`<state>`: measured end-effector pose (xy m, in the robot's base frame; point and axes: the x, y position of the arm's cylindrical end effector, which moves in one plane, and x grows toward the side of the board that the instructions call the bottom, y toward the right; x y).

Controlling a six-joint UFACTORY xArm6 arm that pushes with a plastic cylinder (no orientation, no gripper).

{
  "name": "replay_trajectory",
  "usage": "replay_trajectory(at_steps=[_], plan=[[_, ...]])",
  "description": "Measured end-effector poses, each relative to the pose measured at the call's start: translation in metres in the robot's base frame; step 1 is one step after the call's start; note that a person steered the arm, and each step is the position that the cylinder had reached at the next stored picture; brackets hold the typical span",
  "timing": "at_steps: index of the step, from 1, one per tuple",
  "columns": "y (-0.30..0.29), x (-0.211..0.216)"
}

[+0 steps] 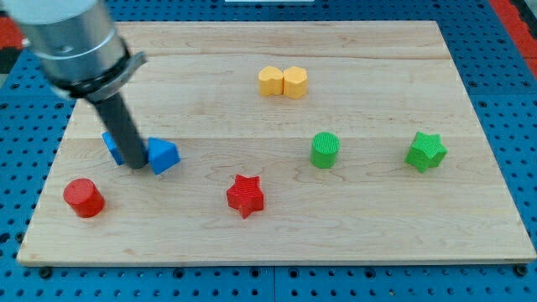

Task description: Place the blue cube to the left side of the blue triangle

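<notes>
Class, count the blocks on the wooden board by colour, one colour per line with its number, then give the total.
Blue: 2, the blue cube and the blue triangle, with my tip between them
Yellow: 2, yellow block and yellow block, touching
Green: 2, green cylinder and green star
Red: 2, red cylinder and red star
Total: 8

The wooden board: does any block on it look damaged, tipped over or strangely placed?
Nothing stands out. No block on the wooden board looks damaged or tipped. My tip stands between two blue blocks, one at its left, partly hidden by the rod, the other at its right. The two yellow blocks simply touch.
</notes>
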<state>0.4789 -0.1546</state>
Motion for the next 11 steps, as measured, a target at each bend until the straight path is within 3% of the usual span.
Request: replay_trajectory(at_steps=[2,3,5,6,7,11], plan=[[0.071,-0.001],[0.067,0.001],[-0.012,-0.036],[-0.083,-0.038],[-0.108,-0.038],[-0.050,-0.082]])
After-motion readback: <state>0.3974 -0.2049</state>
